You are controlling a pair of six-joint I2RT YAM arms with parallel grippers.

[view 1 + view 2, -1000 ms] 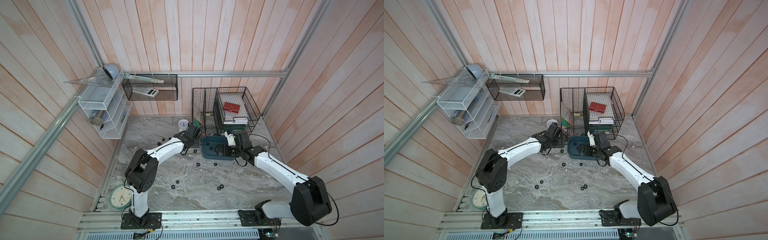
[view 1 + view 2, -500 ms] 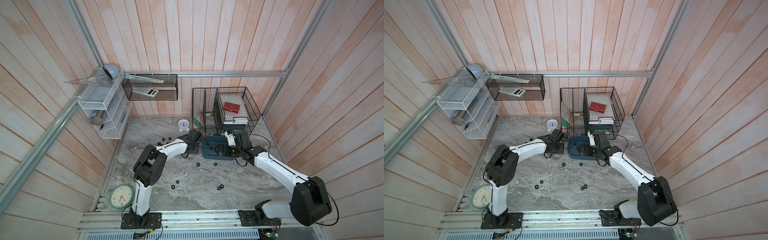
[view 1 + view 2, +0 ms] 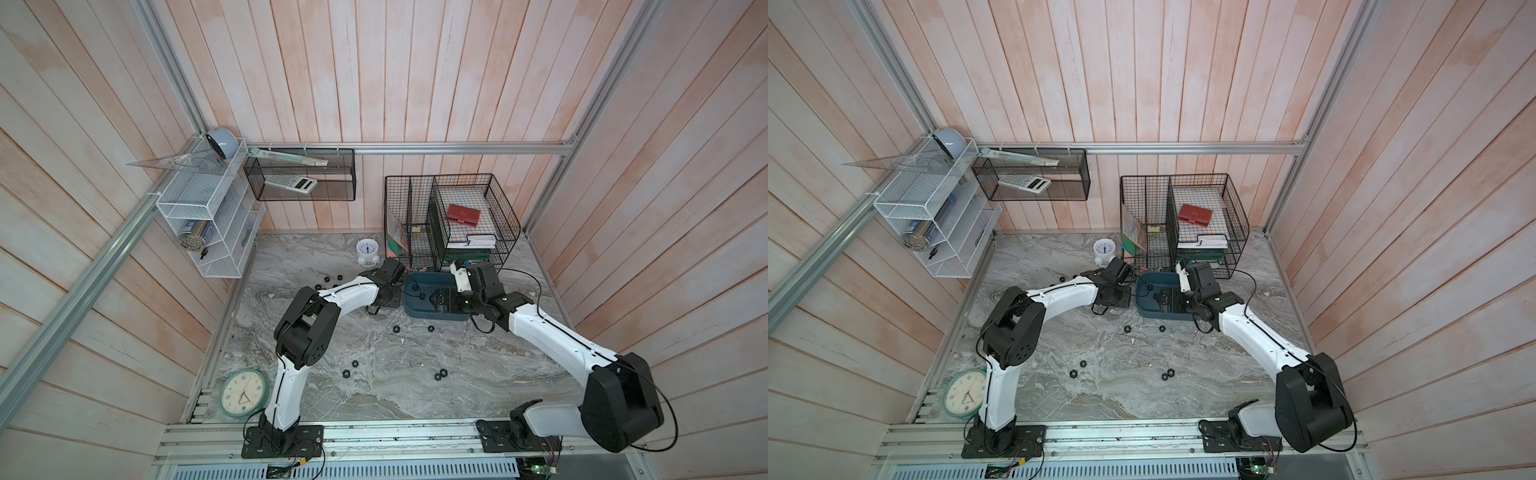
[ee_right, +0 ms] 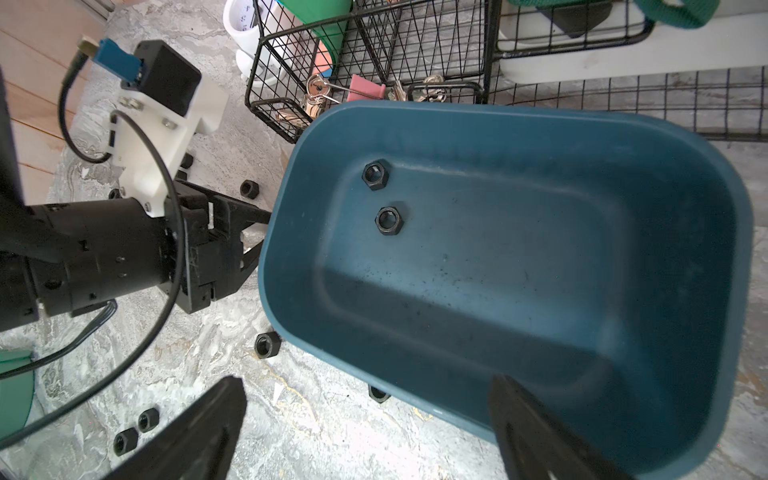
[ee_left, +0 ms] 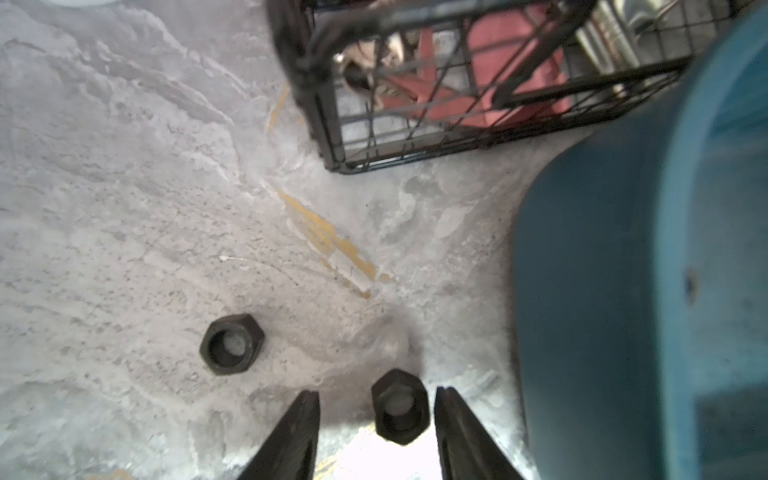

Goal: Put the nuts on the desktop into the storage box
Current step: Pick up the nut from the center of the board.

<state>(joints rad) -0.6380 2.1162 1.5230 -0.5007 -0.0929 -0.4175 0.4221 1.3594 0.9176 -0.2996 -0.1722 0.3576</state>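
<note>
My left gripper [image 5: 377, 409] is down at the desktop [image 3: 374, 399] beside the left wall of the teal storage box [image 3: 419, 312]. It is open, its fingers straddling one black nut [image 5: 400, 411] with a gap on each side. Another nut [image 5: 231, 345] lies just beyond. My right gripper [image 4: 365, 379] hangs wide open and empty over the storage box's [image 4: 540, 137] near rim. Two nuts [image 4: 375, 175] [image 4: 389, 220] lie inside the box. Several nuts are scattered on the desktop, for example [image 3: 397, 329], [image 3: 431, 328], [image 3: 355, 364], [image 3: 1170, 371].
Black wire baskets [image 3: 449, 224] stand right behind the box. A small white clock [image 3: 367, 251] stands left of them. A green-rimmed clock [image 3: 243, 392] lies at the front left. A white mesh rack [image 3: 208, 224] hangs on the left wall.
My left gripper has come down to the desktop by the box's left side, and its jaws have narrowed around a nut. The left elbow has drawn in. The right arm has not moved.
</note>
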